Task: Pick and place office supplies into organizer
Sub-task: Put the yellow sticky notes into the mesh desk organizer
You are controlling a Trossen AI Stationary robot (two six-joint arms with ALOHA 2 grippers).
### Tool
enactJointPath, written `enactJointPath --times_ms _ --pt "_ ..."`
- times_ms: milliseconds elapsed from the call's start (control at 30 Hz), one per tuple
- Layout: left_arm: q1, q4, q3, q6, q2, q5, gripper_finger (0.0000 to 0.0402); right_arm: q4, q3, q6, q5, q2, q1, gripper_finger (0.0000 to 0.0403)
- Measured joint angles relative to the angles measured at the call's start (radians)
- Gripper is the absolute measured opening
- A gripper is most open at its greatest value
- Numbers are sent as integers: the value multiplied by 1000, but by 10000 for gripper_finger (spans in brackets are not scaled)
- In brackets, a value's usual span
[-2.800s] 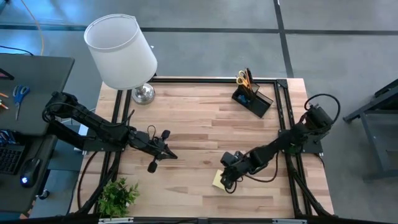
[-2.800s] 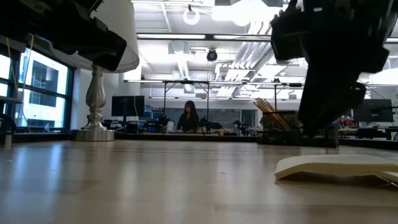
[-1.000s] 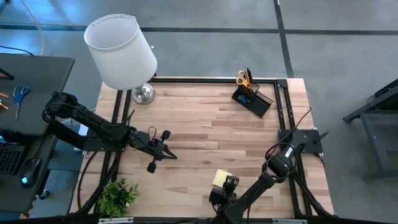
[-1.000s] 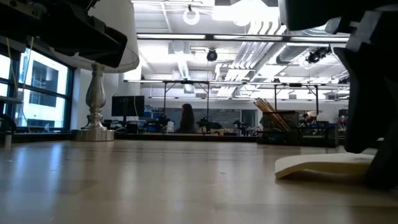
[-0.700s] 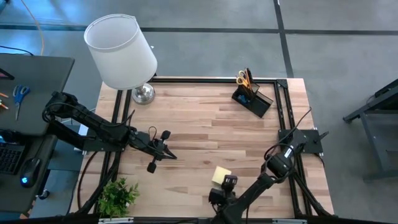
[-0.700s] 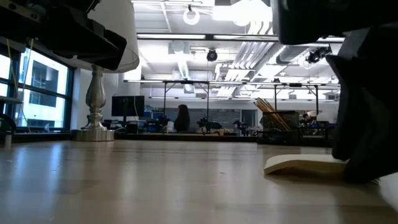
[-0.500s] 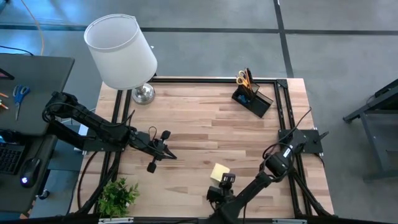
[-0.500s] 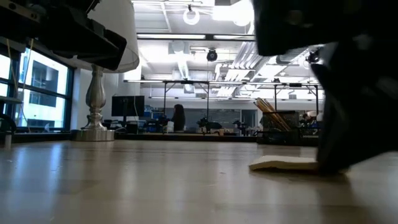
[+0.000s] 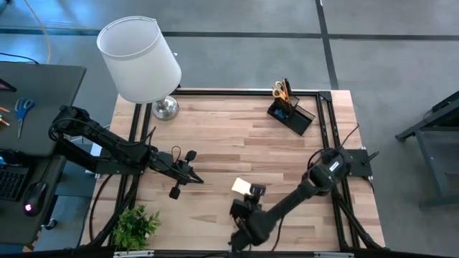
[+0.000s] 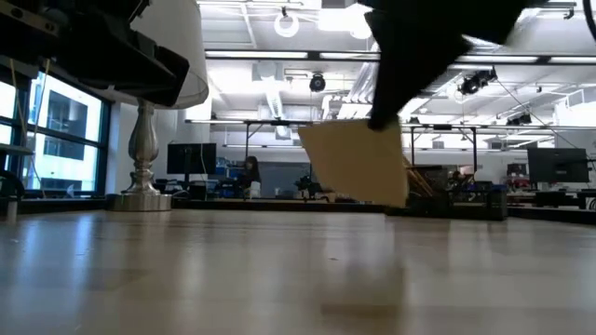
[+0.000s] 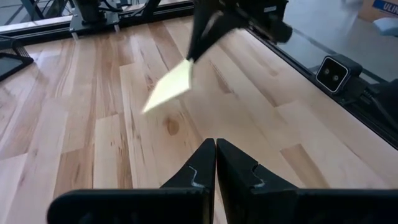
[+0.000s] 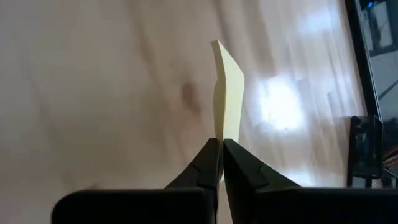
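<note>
Mid-task: the right end effector (image 9: 251, 190) is pinched shut on one edge of the yellow sticky-note pad (image 9: 241, 186), which hangs clear of the surface (image 9: 237, 143) near the front middle; low view shows the pad tilted in the air with bare wood under it, and the right wrist view shows it edge-on between the closed fingers (image 12: 205, 163). The organizer (image 9: 292, 113) sits well apart at the far right corner, already holding the yellow-handled scissors (image 9: 280, 91) and what look like a few pens or pencils, hard to tell them apart from above. So the pad is picked but not placed; carry and drop into a compartment are left. The left end effector (image 9: 181, 175) waits at the left side, fingers closed on nothing. No other loose supplies visible on the surface
</note>
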Motion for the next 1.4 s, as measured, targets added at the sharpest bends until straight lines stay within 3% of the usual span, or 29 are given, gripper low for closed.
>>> enactJointPath --times_ms 267,500,700,867,1067,1267,1400 --pt "0 -17 0 0 0 0 5 0 0 -85 18 -42 -146 1" --pt "0 -43 0 0 0 0 5 0 0 -257 -4 -57 -307 1" --pt "0 -78 0 0 0 0 5 5 -33 -339 -92 -207 -388 0" --pt "0 -91 0 -2 0 30 5 65 -300 -286 -173 -435 -434 0" --pt "0 -79 0 -9 0 52 5 386 -745 -242 -264 -761 -492 0" --pt "0 -53 0 -3 0 52 5 277 -1010 -40 -180 -1018 -567 0" --pt "0 -34 0 0 0 51 5 258 -1107 -33 -161 -1110 -630 0"
